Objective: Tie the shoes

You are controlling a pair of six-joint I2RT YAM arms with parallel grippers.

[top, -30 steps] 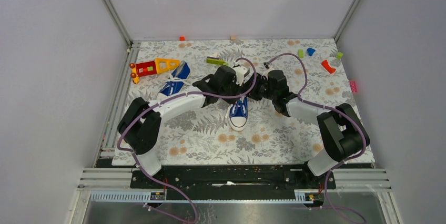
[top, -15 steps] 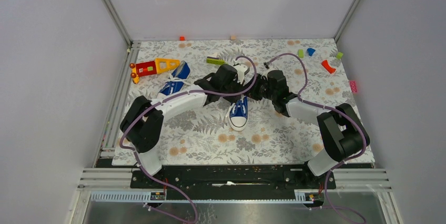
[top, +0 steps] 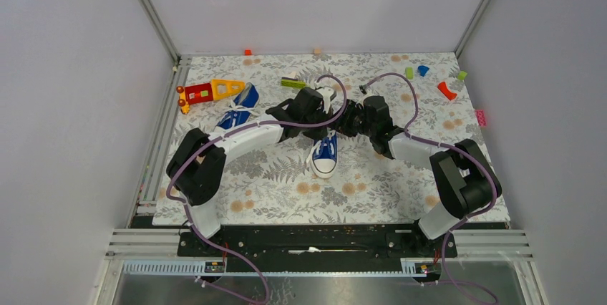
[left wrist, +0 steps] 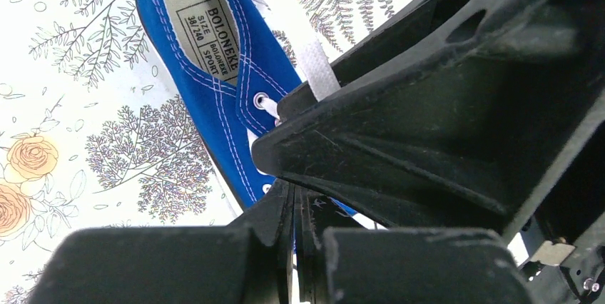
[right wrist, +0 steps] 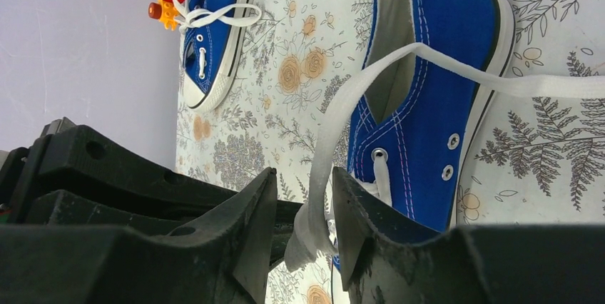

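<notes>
1. Where the 2 arms meet near mid-table, the centre shoe (top: 324, 155) lies flat on its sole. Its white toe cap points toward the arm bases and its heel end sits under the grippers.
2. Surface: table (top: 286, 183) w/ a grey fern-and-flower print. Plain pale walls (top: 315, 4) close it in on 3 sides, w/ metal posts at the far corners.
3. The 2nd shoe (top: 238, 113) sits far-left, well apart from the 1st and just beside a red-orange-yellow toy (top: 207, 92). Its white laces lie loose across the top.
4. Small pieces (top: 446, 91) in red, green and blue are scattered near the far-right corner. There is 1 pink at the right edge, and 1 orange and 1 tan along the far edge.
5. Inside the centre shoe: a grey insole w/ a printed label (left wrist: 207, 36).
6. L gripper (left wrist: 294, 211): fingers pressed together, only a thin seam between them, just over the shoe's eyelet side. Can't tell if any lace is caught.
7. R gripper (right wrist: 301, 175): jaws a little apart. The white lace (right wrist: 342, 104) comes off the shoe's collar and drops between them.
</notes>
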